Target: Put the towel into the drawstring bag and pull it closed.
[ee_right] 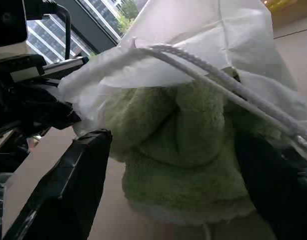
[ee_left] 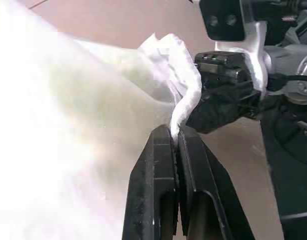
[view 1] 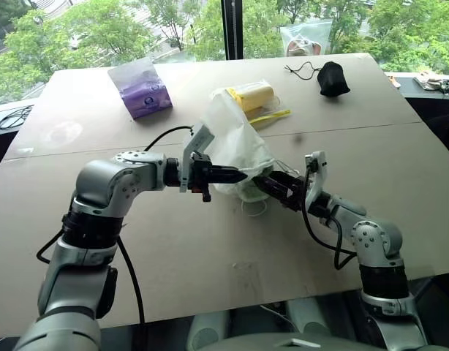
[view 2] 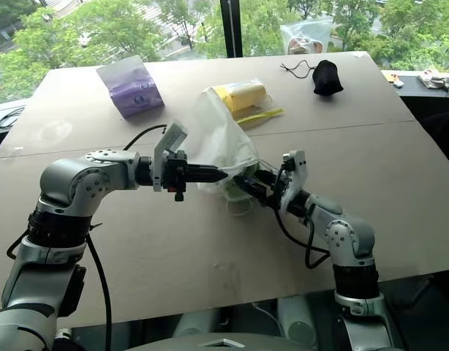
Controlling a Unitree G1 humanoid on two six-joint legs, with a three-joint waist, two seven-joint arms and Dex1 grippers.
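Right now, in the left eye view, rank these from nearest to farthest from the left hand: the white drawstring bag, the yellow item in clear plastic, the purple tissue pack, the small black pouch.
1. White drawstring bag: its edge is pinched in the left hand.
2. Yellow item in clear plastic: just behind the bag.
3. Purple tissue pack: far left of the table.
4. Small black pouch: far right corner.

Bare table (view 1: 210, 270) nearside; yellow packet (view 1: 255, 96), purple pack (view 1: 142, 91) beyond drawstring bag (view 1: 232, 139)
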